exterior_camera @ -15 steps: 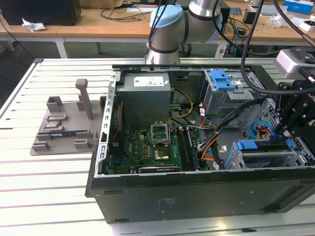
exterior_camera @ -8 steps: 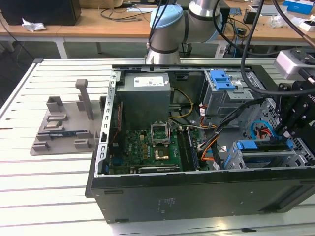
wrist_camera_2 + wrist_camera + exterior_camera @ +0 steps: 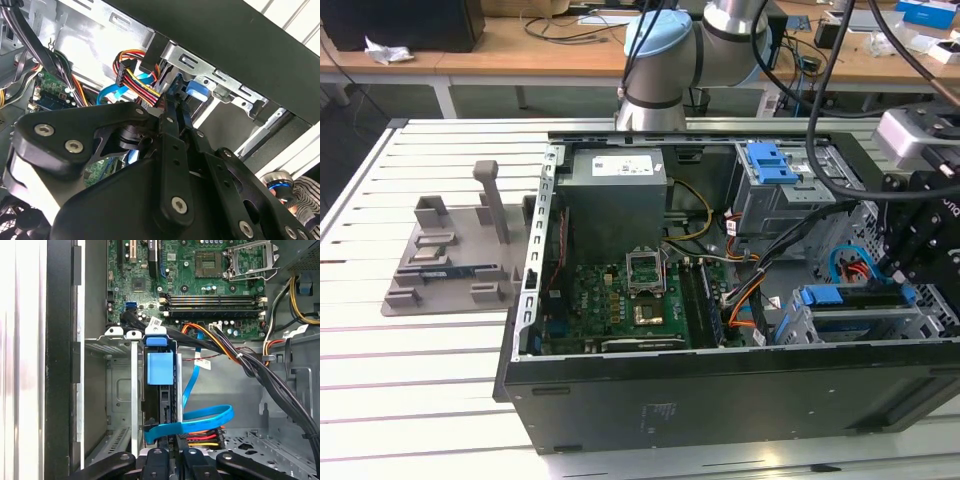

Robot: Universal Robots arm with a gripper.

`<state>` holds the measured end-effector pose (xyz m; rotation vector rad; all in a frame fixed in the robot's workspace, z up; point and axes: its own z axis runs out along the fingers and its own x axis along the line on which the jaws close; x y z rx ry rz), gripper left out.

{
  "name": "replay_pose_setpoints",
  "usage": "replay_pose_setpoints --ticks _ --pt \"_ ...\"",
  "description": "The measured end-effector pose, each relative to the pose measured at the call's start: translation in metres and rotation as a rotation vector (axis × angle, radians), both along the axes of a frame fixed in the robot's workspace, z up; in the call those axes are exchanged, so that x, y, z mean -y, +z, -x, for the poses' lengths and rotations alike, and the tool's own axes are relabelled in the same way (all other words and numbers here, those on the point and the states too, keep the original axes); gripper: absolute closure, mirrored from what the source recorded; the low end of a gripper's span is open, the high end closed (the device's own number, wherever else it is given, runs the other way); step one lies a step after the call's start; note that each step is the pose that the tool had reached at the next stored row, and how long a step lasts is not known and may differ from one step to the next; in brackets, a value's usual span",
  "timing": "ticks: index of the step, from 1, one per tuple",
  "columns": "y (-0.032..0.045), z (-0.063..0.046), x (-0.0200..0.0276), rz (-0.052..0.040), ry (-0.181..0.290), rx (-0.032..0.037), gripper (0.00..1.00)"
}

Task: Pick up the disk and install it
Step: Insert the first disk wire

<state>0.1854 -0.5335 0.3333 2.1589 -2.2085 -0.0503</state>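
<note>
Gripper (image 3: 910,262) over the case's (image 3: 720,400) front corner at the exterior view's right, fingers drawn together, apparently clamped on a cable plug at the disk (image 3: 160,405), disk standing edge-on in the cage (image 3: 117,390), cables (image 3: 200,421) alongside

Open black steel computer case (image 3: 720,400); inside it a green motherboard (image 3: 630,300) beside the grey power-supply box with white label (image 3: 615,195). Bright blue plastic tab (image 3: 160,368) on the grey metal drive cage (image 3: 117,390); next to it a light-blue flat data cable (image 3: 200,420) and a red-yellow-black-orange wire bundle (image 3: 137,75). Black gripper (image 3: 172,460).
</note>
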Motion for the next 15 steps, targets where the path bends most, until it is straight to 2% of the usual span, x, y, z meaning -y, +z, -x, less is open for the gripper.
replay_pose_setpoints --ticks 4,5,7,9,11,13,14,15 --pt "-0.0013 0.0 0.0 -0.0021 0.0 -0.0001 0.82" --pt "-0.0003 0.0 0.0 0.0004 0.0 0.0001 0.69" --pt "0.0069 0.0 -0.0002 0.0013 0.0 0.0 0.69" --pt "0.0182 0.0 -0.0011 0.0015 0.0 0.0001 0.69" --pt "0.0292 0.0 -0.0043 0.0021 0.0 0.0002 0.69" --pt "0.0351 0.0 -0.0062 0.002 0.0 0.0001 0.71" --pt "0.0389 0.0 -0.0076 0.0021 0.0 0.0002 0.78" --pt "0.0413 0.0 -0.0082 0.0021 0.0 0.0001 0.89"
